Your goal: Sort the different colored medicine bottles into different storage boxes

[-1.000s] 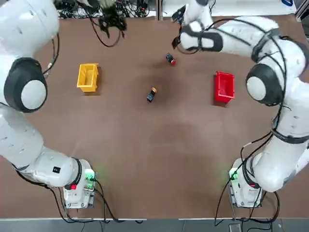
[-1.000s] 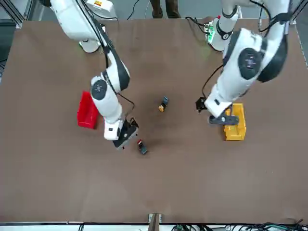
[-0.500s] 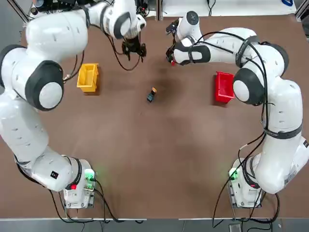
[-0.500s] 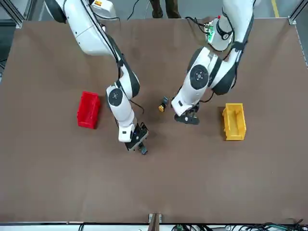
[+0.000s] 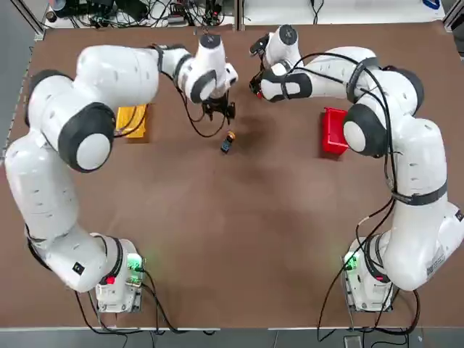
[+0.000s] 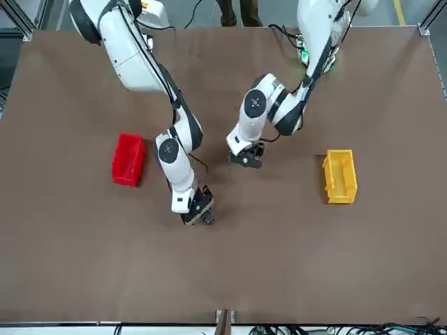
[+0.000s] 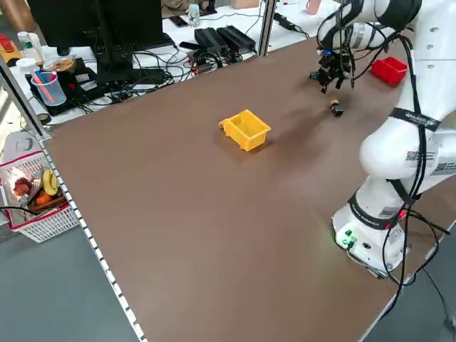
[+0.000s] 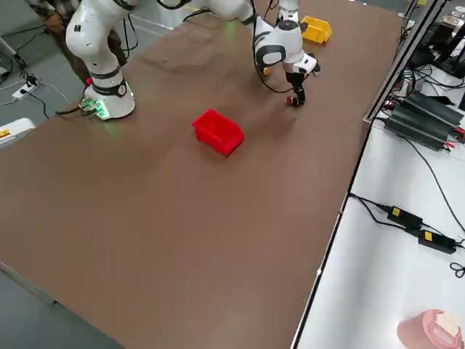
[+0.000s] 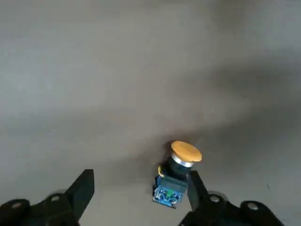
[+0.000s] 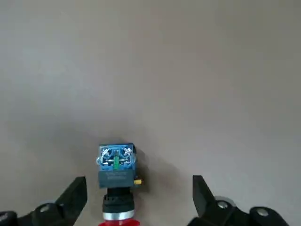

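The orange-capped push button [image 5: 228,141] lies on its side mid-table. My left gripper [image 5: 218,109] hovers just behind it, open; in the left wrist view the button [image 9: 176,174] sits close to one finger [image 9: 195,187], inside the gap. The red-capped push button [image 10: 116,181] lies between the open fingers of my right gripper [image 10: 137,195], which hangs over it at the far middle [image 5: 255,85] and hides it from above. It shows by that gripper's tip in the right side view [image 8: 292,99]. The yellow box [image 5: 132,119] stands left, the red box [image 5: 336,130] right.
The brown table [image 5: 239,239] carries only the two boxes and two push buttons. The left arm's bulk passes over part of the yellow box in the top view. Cables and electronics [image 7: 214,39] lie past the table's far edge, and a basket [image 7: 32,196] stands beside it.
My left gripper has swung from the far edge in to the orange-capped push button. My right gripper has shifted over the red-capped push button and now covers it from above.
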Tool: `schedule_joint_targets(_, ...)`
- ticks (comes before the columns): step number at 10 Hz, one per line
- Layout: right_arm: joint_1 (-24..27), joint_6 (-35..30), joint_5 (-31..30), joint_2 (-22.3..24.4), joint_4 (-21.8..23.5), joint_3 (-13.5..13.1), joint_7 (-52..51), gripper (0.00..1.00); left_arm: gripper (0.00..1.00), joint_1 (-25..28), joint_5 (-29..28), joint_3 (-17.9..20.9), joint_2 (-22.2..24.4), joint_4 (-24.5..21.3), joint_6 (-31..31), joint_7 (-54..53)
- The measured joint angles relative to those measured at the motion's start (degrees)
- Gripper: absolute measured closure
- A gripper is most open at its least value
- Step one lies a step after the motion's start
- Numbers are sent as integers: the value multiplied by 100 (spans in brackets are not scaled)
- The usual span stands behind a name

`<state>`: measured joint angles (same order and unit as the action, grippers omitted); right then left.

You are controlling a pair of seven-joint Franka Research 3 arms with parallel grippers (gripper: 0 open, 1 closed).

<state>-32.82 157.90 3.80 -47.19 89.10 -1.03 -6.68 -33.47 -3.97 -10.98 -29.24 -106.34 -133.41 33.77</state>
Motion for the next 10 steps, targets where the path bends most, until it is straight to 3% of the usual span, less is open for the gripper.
schedule_joint_targets(5, -95, 140, 0, -159, -9, 2, 251, 7, 17, -347, -223, -7, -70, -254, -29, 12)
schedule_joint_targets(6, -95, 187, 0, -193, -9, 2, 255, 14, 18, -364, -226, -9, -74, -275, -55, 11)
schedule_joint_targets(9, -93, 269, 10, -236, -21, -9, 695, 57, 20, -377, -229, -9, -205, -312, -247, 12)
schedule_joint_targets(10, -77, 276, 10, -235, -45, -42, 930, 57, 21, -385, -229, -9, -266, -312, -326, 16)
